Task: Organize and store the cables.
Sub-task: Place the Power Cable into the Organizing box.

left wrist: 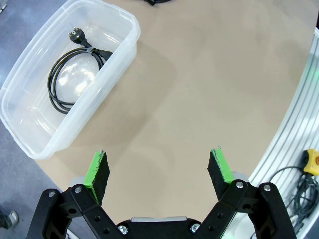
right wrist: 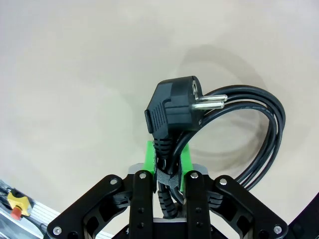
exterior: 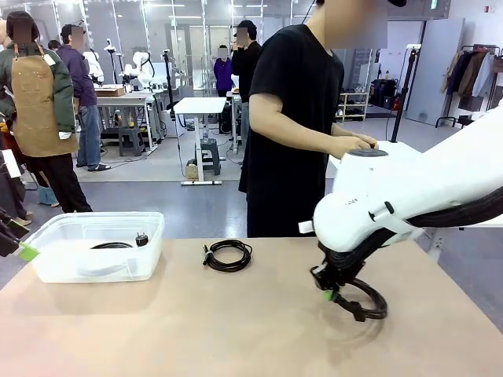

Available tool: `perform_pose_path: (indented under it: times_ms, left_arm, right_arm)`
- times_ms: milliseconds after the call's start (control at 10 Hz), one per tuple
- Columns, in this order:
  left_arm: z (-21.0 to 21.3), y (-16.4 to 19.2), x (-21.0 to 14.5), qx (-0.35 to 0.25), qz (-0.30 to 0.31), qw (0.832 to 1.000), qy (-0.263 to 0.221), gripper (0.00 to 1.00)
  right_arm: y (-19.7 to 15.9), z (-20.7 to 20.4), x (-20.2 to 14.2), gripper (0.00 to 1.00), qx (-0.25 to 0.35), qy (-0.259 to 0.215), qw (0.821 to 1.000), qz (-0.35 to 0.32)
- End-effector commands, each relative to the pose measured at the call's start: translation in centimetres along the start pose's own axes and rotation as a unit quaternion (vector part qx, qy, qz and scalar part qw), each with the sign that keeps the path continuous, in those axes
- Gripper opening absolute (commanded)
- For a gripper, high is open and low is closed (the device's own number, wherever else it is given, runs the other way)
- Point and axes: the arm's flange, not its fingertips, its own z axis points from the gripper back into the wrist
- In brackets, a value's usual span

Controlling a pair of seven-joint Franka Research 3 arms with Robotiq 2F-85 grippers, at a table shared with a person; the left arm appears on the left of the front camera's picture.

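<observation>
My right gripper [right wrist: 168, 162] is shut on a coiled black cable [right wrist: 249, 124], its plug [right wrist: 174, 107] sticking up between the green pads. From the front, that right gripper [exterior: 330, 294] holds the coil [exterior: 365, 298] low over the table at the right. A second coiled cable [exterior: 228, 254] lies on the table at mid-back. A third cable [left wrist: 75, 74] lies inside the clear plastic bin [left wrist: 122, 47]. My left gripper [left wrist: 159, 172] hangs open above the table beside the bin, nothing between its fingers; its green pad [exterior: 28, 252] shows at the far left.
The clear bin [exterior: 149, 243] stands at the table's back left. A person in black stands at the far side, hands [exterior: 354, 144] near the right arm's wrist end. The table's edge with a rail and loose wires [left wrist: 304, 189] lies near my left gripper.
</observation>
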Motion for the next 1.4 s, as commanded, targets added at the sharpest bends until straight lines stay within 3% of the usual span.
perform_pose_path:
  times_ms: [0,300,600,800,1000,1300]
  left_arm:
    - [-0.1,0.3,0.0,0.002,-0.006,1.0,-0.008,1.0]
    - [-0.1,0.3,0.0,0.002,-0.006,1.0,-0.008,1.0]
    - [-0.1,0.3,0.0,0.002,-0.006,1.0,-0.008,1.0]
    - [-0.1,0.3,0.0,0.002,-0.006,1.0,-0.008,1.0]
    - [-0.1,0.3,0.0,0.002,-0.006,1.0,-0.008,1.0]
    - [-0.1,0.3,0.0,0.002,-0.006,1.0,-0.008,1.0]
  right_arm:
    - [4.2,1.4,1.2,0.22,-0.017,-0.004,1.0,-0.006]
    - [11.7,0.1,3.9,0.22,-0.033,0.007,0.999,0.042]
    - [18.4,-1.6,6.3,0.22,-0.005,0.009,0.998,0.064]
    - [22.5,-2.9,7.5,0.22,0.006,-0.017,0.998,0.063]
    - [24.6,-4.2,8.1,0.22,0.035,-0.006,0.997,0.071]
    - [25.0,-4.8,7.6,0.22,0.06,0.016,0.995,0.077]
